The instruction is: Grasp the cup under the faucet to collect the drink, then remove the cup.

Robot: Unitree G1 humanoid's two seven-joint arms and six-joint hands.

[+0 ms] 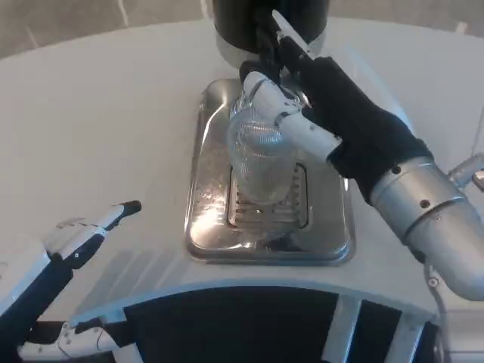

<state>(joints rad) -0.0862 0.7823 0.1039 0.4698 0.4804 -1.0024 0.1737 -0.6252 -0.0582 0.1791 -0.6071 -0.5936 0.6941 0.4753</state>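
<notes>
A clear ribbed plastic cup (pixel 261 155) stands on the grate of a silver drip tray (pixel 204 219), just below the black dispenser (pixel 268 26) and its faucet at the top of the view. My right hand (pixel 318 98) reaches in from the right to the faucet above the cup, fingers spread. Whether liquid is in the cup is hard to tell. My left hand (pixel 83 234) is held above the left front of the table, fingers apart, holding nothing.
The drip tray sits in the middle of the white round table (pixel 98 128). The table's front edge curves just below the tray, with a dark gap (pixel 227 318) under it.
</notes>
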